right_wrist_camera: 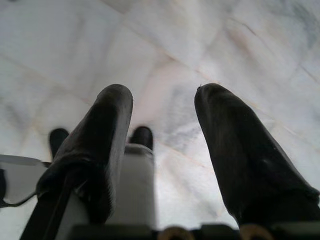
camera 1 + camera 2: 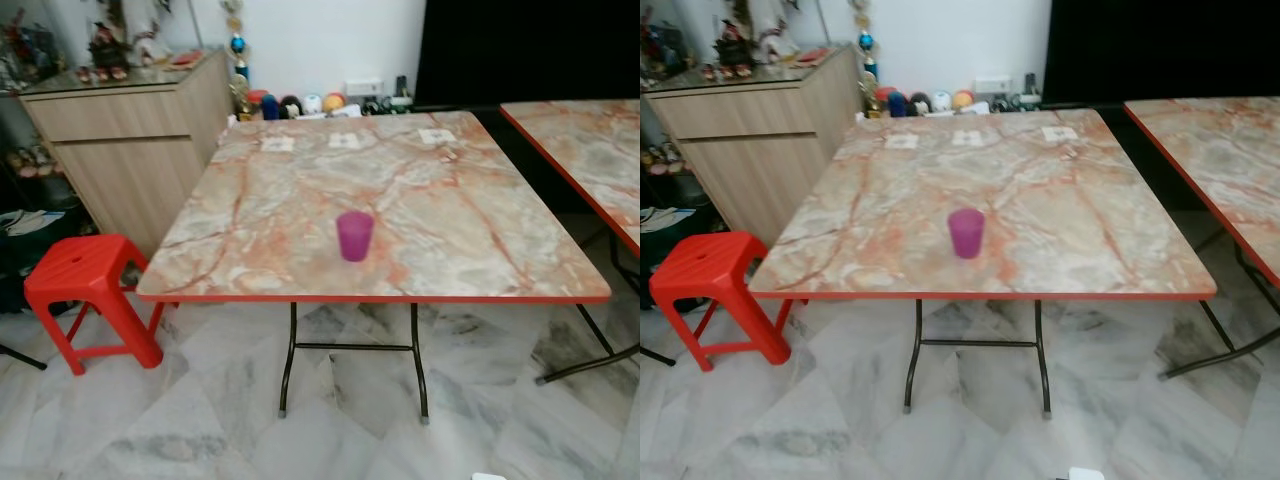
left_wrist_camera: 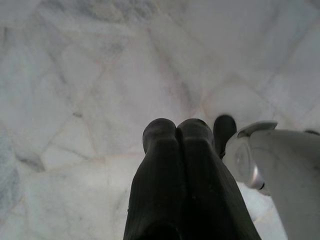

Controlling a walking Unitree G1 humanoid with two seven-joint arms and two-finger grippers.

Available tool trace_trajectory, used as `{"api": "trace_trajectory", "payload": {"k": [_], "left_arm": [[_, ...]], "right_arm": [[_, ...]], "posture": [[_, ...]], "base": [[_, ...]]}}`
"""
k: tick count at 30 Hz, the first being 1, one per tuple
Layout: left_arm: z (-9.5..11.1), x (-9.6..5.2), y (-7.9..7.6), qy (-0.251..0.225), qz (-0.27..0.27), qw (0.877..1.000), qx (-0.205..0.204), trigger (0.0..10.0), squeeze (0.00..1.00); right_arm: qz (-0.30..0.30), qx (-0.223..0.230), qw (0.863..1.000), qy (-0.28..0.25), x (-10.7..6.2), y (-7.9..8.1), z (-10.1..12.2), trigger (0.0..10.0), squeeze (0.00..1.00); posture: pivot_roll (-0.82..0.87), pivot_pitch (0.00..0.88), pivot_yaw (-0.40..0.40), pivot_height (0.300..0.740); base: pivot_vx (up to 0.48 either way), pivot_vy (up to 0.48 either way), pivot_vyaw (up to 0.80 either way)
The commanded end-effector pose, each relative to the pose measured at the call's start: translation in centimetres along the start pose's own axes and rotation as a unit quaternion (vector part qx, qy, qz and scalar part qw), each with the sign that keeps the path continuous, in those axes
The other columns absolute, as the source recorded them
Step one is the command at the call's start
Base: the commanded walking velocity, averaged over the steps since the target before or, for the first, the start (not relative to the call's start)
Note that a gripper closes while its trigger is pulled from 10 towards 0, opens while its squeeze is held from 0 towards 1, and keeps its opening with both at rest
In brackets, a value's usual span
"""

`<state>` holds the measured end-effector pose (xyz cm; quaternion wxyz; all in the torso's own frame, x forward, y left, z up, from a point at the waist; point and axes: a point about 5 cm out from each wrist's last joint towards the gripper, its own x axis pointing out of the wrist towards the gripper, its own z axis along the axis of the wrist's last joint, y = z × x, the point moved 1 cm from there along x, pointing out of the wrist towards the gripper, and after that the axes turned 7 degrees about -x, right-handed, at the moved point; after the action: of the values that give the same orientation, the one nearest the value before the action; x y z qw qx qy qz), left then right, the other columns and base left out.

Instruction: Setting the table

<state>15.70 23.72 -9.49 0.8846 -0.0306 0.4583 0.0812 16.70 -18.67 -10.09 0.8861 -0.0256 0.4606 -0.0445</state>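
Observation:
A purple cup stands upright on the marble-patterned folding table with a red edge, near its front edge and about midway along it. Three small white cards lie in a row near the table's far edge. My left gripper hangs over the pale marble floor with its two black fingers pressed together, holding nothing. My right gripper also points down at the floor, its fingers spread wide apart with nothing between them.
A red plastic stool stands at the table's front left corner. A wooden cabinet is behind it on the left. A second marble-patterned table stands to the right. Small toys and bottles line the far wall.

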Motion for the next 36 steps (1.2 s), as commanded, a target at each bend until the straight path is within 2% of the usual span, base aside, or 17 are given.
{"api": "trace_trajectory", "payload": {"k": [1,6,9,13,23,31,36], "left_arm": [[0.2,0.1,-0.5,-0.006,-0.007,1.0,0.007,10.0,0.0],[2.3,0.7,-2.1,-0.033,-0.019,0.999,0.008,10.0,0.0],[2.8,0.8,-2.6,-0.04,-0.024,0.999,0.013,10.0,0.0],[2.9,0.8,-2.7,-0.044,-0.024,0.999,0.014,10.0,0.0],[6.3,0.8,-2.9,-0.119,-0.037,0.992,0.012,10.0,0.0],[7.7,0.7,-3.5,-0.149,-0.038,0.988,0.025,10.0,0.0],[7.9,0.7,-3.7,-0.161,-0.037,0.986,0.019,10.0,0.0]], "right_arm": [[-0.003,0.003,1.0,-0.001,0.0,-0.2,0.0,10.0,0.0],[-0.003,0.005,1.0,0.0,0.0,-0.2,0.0,10.0,0.0],[-0.003,0.007,1.0,0.0,0.0,-0.2,0.0,10.0,0.0],[-0.003,0.007,1.0,0.0,0.0,-0.2,0.0,10.0,0.0],[0.0,0.004,1.0,0.002,0.0,-0.1,-0.1,10.0,0.0],[0.0,0.004,1.0,0.001,0.0,-0.1,-0.1,10.0,0.0],[0.003,0.002,1.0,-0.002,0.0,-0.1,0.0,10.0,0.0]], "posture": [[0.05,0.0,0.033,0.74],[0.05,0.0,0.033,0.74],[0.05,0.0,0.034,0.74],[0.05,0.0,0.034,0.74],[0.05,0.0,0.033,0.74],[0.05,0.0,0.038,0.74],[0.05,0.0,0.039,0.74]], "base": [[0.0,0.0,0.0],[0.0,0.0,-0.43],[0.0,0.0,-0.8],[0.0,0.0,-0.8],[0.0,0.0,-0.79],[0.0,-0.128,-0.77],[0.0,0.0,0.0]]}}
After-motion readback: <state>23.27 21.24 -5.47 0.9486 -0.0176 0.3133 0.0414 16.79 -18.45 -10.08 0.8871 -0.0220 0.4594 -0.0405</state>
